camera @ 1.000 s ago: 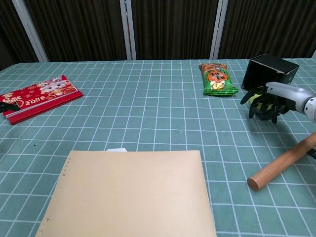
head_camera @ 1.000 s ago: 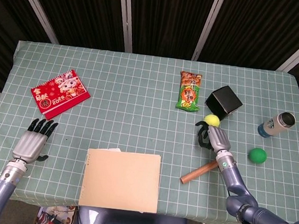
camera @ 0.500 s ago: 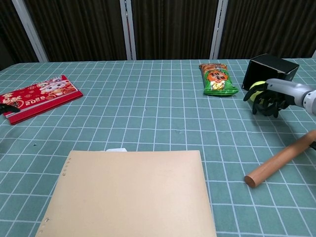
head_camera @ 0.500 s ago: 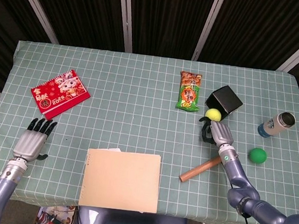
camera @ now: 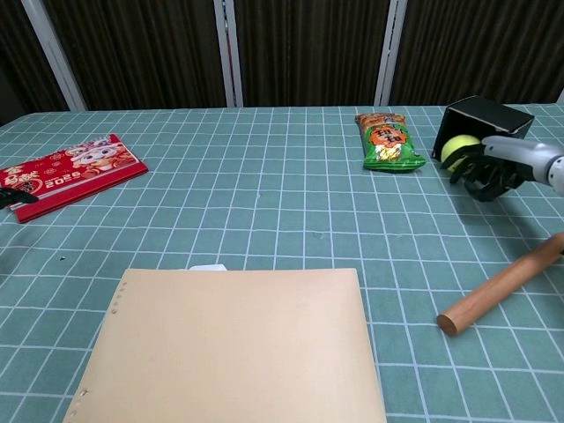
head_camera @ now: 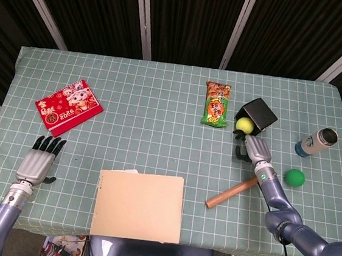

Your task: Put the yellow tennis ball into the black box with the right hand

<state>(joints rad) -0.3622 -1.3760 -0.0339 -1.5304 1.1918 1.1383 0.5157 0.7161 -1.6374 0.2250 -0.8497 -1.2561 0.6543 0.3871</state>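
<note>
The yellow tennis ball (head_camera: 243,124) (camera: 458,150) lies at the mouth of the black box (head_camera: 258,114) (camera: 489,119), which is tipped on its side with the opening towards me. My right hand (head_camera: 255,150) (camera: 490,171) is just on the near side of the ball. Its dark fingertips (head_camera: 241,138) curl towards the ball and touch it without wrapping it. My left hand (head_camera: 36,161) rests flat on the tablecloth at the near left, fingers spread and holding nothing.
A wooden stick (head_camera: 233,192) (camera: 502,285) lies beside my right forearm. A green ball (head_camera: 294,177) and a can (head_camera: 316,141) are to the right. A snack bag (head_camera: 216,104), a red packet (head_camera: 68,106) and a tan board (head_camera: 138,205) also lie on the table.
My right hand has pushed forward and nudged the tennis ball a little further in at the box's mouth. The ball now sits ahead of the fingers. The left hand stayed still.
</note>
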